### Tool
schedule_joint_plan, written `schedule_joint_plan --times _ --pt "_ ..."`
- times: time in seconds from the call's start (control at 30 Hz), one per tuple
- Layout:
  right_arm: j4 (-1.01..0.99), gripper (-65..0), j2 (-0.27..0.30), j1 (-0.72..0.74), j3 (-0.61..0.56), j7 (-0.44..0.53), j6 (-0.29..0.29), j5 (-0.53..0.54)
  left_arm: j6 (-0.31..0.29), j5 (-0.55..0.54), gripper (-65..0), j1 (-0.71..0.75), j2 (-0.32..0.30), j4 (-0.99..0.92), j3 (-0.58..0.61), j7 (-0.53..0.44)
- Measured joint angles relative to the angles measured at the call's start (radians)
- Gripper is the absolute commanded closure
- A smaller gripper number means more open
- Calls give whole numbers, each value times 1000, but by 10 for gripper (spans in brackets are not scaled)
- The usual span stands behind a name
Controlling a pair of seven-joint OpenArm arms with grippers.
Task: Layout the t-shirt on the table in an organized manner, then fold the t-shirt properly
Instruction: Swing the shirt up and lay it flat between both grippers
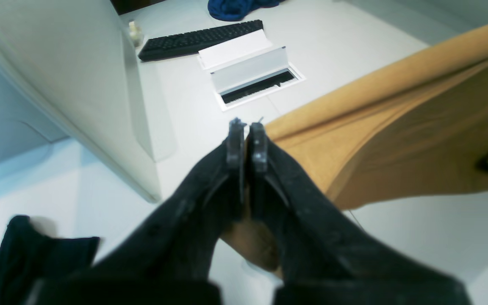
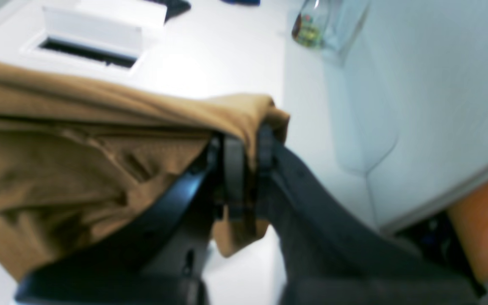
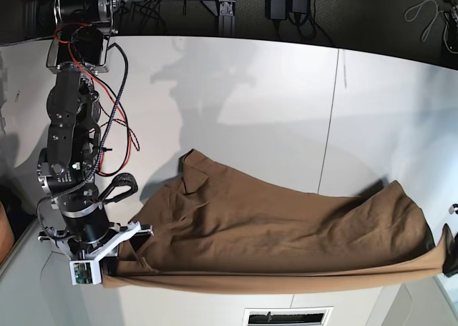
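Tan soft cotton t-shirt stretched taut over smooth white counter | left tool, right tool clamped on its corners | keyboard in left-wrist view

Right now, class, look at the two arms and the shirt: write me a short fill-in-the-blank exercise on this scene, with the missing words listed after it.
1. Both grippers are shut on the ____ t-shirt.
2. The left gripper and the right gripper hold the shirt stretched ____ them.
3. In the left wrist view, a black ____ lies on the table beyond the open cable hatch.

Missing words: tan-brown; between; keyboard
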Motion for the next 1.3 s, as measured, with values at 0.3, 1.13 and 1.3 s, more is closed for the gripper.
schedule_joint_plan --times 0.3,1.13,1.3 --pt "20 0 0 15 0 -27 3 6 -3 -167 0 -56 -70 3 -84 122" --pt "-139 0 0 22 0 27 96 16 3 5 0 29 -44 -81 95 -116" --pt "-345 0 0 201 3 39 117 16 0 116 0 -166 -42 -263 317 -250"
